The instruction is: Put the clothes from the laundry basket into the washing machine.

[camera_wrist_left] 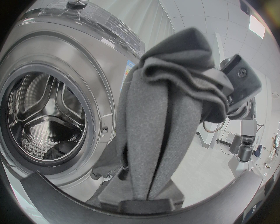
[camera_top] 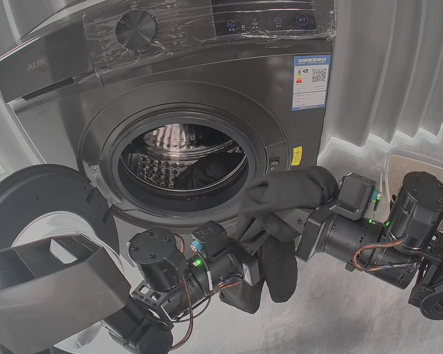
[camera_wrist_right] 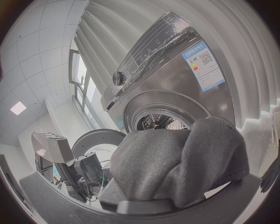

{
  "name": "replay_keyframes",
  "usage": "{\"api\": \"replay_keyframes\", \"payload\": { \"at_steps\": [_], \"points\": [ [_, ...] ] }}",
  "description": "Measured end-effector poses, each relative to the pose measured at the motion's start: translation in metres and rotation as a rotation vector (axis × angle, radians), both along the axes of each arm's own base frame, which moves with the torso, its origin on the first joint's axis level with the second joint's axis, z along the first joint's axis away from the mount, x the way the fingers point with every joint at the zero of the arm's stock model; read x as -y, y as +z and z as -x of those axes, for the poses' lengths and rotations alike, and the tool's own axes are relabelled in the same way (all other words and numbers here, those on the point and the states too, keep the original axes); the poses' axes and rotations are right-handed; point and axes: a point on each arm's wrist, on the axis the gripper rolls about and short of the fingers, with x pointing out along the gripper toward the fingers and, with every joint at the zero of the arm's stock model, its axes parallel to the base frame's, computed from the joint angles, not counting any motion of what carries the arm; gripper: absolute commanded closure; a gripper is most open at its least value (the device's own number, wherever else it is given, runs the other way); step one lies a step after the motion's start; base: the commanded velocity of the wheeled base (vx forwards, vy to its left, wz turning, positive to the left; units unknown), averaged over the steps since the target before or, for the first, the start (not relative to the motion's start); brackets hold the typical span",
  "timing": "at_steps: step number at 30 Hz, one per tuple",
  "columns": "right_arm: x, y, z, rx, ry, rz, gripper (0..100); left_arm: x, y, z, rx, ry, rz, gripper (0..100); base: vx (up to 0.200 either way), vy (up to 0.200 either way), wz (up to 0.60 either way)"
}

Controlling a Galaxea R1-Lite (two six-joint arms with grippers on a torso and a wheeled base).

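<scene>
The dark grey fleece garment (camera_top: 286,191) hangs between the left gripper (camera_wrist_left: 145,199) and the right gripper (camera_top: 300,227), both jaws closed on it, just before the open round mouth (camera_top: 185,161) of the silver washing machine (camera_top: 171,82), probably so it enters bunched, not trailing.

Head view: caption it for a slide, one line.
Left gripper and right gripper hold one dark grey garment before the washing machine's open drum, dark clothing inside.

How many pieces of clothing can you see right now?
2. One dark garment hangs between the left gripper and right gripper, before the washing machine; another dark piece lies in its drum. More could be hidden deeper inside.
</scene>
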Motion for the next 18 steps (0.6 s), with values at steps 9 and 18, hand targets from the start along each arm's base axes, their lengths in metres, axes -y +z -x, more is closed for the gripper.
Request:
{"api": "replay_keyframes", "payload": {
  "at_steps": [9,18],
  "points": [
    [0.011,0.0,-0.012,0.001,-0.051,0.0,100,-0.007,0.025,0.019,0.029,-0.015,0.025,100,0.0,0.0,0.0],
    [0.015,-0.007,-0.02,-0.014,-0.072,0.013,100,-0.019,0.042,0.029,0.05,0.0,0.044,100,0.0,0.0,0.0]
  ]
}}
